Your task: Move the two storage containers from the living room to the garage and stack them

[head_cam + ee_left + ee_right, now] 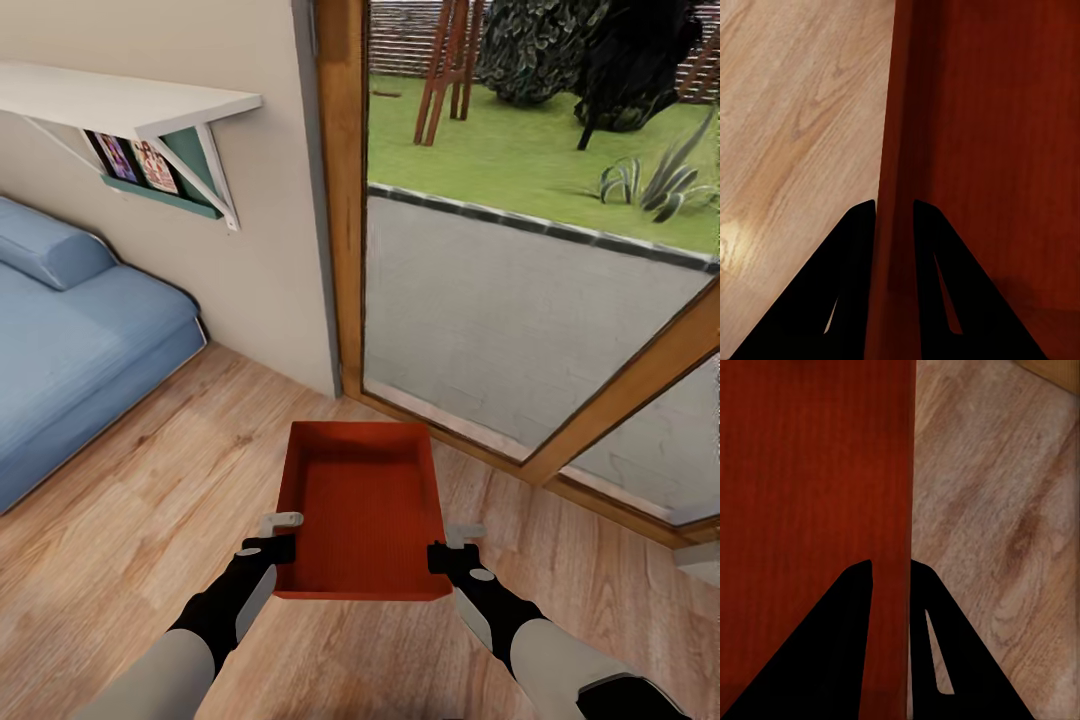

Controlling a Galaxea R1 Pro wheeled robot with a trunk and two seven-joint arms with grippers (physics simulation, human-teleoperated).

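Both arms carry one orange-red rectangular topless container (362, 505) above the light wood-plank floor (150, 520): left gripper (283, 549) and right gripper (441, 556) each clench a side wall. Judged step: transport; next, turning toward the garage.

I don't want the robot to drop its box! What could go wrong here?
The orange-red container hangs over the wood floor, held by only two thin pinches: the left gripper and right gripper each clamp one side wall. If either slips, it could tip and fall. The glass door is also close ahead, so a wide turn might bump it.
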